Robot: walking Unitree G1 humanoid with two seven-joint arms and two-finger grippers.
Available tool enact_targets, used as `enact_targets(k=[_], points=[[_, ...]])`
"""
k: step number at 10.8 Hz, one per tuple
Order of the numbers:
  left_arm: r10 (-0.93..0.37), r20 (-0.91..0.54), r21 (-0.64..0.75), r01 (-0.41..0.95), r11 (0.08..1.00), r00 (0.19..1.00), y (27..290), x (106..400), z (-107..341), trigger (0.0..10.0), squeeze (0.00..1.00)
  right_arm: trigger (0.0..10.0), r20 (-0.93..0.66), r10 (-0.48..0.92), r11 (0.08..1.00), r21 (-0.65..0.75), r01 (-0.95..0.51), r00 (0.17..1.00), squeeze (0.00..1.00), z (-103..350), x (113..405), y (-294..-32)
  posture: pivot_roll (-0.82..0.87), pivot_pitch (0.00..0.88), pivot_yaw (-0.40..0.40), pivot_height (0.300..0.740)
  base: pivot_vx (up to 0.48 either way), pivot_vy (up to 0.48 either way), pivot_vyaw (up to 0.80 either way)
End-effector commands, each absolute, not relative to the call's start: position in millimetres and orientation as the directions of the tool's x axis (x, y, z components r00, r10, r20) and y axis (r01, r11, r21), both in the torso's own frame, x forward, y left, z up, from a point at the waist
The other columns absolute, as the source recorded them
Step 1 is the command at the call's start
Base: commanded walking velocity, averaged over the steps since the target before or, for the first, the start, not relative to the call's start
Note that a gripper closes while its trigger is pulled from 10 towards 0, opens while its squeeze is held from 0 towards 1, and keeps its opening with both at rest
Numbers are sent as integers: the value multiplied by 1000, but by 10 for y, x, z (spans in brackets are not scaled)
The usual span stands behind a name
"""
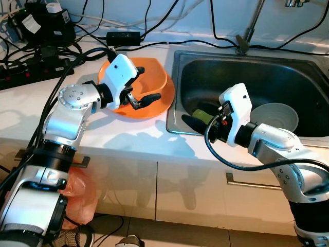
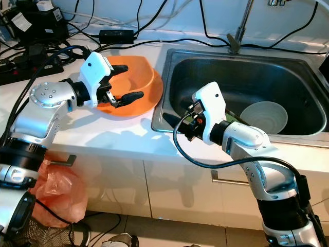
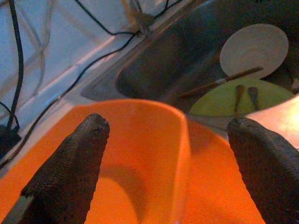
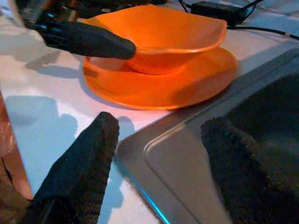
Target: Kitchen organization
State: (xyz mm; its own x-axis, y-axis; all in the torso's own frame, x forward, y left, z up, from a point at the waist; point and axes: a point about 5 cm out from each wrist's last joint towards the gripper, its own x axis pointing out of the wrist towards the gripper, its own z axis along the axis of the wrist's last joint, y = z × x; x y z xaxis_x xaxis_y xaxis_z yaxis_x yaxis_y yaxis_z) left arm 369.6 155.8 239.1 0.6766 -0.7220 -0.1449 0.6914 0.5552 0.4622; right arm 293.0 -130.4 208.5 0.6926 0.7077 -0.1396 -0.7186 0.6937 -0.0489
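Two hands are working at a white table (image 1: pixel 128 136) with a steel sink (image 1: pixel 288 72). The right hand (image 4: pixel 154 172) is hovering, fingers spread wide and empty, over the sink's near corner. The left hand (image 1: pixel 141 92), also spread and empty, is straddling an orange bowl (image 1: pixel 154 77) sitting on an orange plate (image 4: pixel 159 88). To the right, a white bowl (image 1: pixel 277 116) and a partly hidden green plate (image 3: pixel 233 100) are lying in the sink.

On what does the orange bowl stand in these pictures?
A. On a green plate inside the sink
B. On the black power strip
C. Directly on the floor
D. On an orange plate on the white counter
D: the orange bowl sits on an orange plate lying on the white counter, beside the sink.
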Motion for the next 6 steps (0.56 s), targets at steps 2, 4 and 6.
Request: enact_targets(k=[2,4,6], points=[[-727,-168,482,699,529,666,1542,3744,2381,10000,0,10000,-143,725,676,-41,-736,674,0,2080,2871,-1291,88,99,6,740,0,0,0],[-716,-248,475,726,497,653,1507,3853,2233,9765,0,10000,-131,734,668,-36,-743,666,0,2088,2864,-1247,92,105,5,740,0,0,0],[-724,-272,481,741,469,634,1450,3884,2197,510,0,10000,-124,735,668,-39,-743,667,0,2103,2865,-1230,83,106,16,740,0,0,0]])
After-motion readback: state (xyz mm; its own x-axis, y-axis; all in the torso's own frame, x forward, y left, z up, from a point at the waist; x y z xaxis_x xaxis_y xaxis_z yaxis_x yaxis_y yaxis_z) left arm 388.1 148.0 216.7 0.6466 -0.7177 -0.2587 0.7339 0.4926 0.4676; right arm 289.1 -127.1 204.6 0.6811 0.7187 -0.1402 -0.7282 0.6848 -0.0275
